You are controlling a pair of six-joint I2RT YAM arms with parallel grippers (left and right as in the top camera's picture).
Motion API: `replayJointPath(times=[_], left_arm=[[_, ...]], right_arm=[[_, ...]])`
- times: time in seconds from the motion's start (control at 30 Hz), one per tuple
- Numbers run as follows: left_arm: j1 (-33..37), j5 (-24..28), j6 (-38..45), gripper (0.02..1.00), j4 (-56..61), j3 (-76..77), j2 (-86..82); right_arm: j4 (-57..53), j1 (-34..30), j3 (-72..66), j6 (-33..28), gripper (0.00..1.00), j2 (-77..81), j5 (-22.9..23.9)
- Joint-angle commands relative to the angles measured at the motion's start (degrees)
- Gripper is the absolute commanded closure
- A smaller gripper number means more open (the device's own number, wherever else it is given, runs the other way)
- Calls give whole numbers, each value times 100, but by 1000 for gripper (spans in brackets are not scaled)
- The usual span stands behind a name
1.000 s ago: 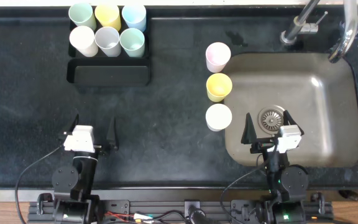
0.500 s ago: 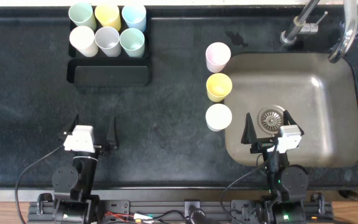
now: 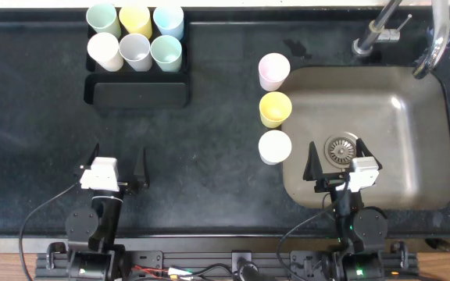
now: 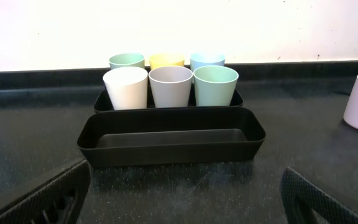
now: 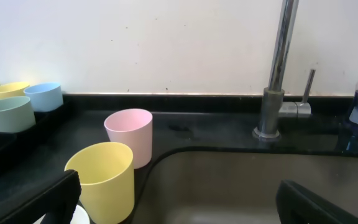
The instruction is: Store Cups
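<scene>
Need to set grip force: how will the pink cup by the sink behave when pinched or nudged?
The pink cup looks thin-walled: probably light, slightly squeezable. Upright on a narrower base, it may tip if pushed high. Smooth, tapered sides could slip when pinched.

I have the left arm (image 3: pixel 98 218) and the right arm (image 3: pixel 351 215) folded low over their bases along the bottom edge of the top view, wrists pointing up the frame. The left gripper (image 3: pixel 119 152) sits at lower left and the right gripper (image 3: pixel 336 148) at lower right, both with jaws spread wide. In the wrist views, the left fingers (image 4: pixel 48 196) and the right fingers (image 5: pixel 36 202) sit out at the bottom corners.
</scene>
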Motion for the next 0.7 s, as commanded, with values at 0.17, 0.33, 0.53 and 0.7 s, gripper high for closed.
replayJointPath(times=[0.17,0.33,0.53,0.7], left_arm=[[37,50,-42,20,-22,-7,-57],[37,48,-39,18,-22,-7,-57],[37,44,-39,18,4,-7,-57],[33,31,-39,18,-20,-7,-57]], right_arm=[[31,20,-79,-17,5,-59,-15],[31,20,-76,-17,3,-59,-15],[31,20,-79,-17,5,-59,-15],[31,20,-76,-17,7,-59,-15]])
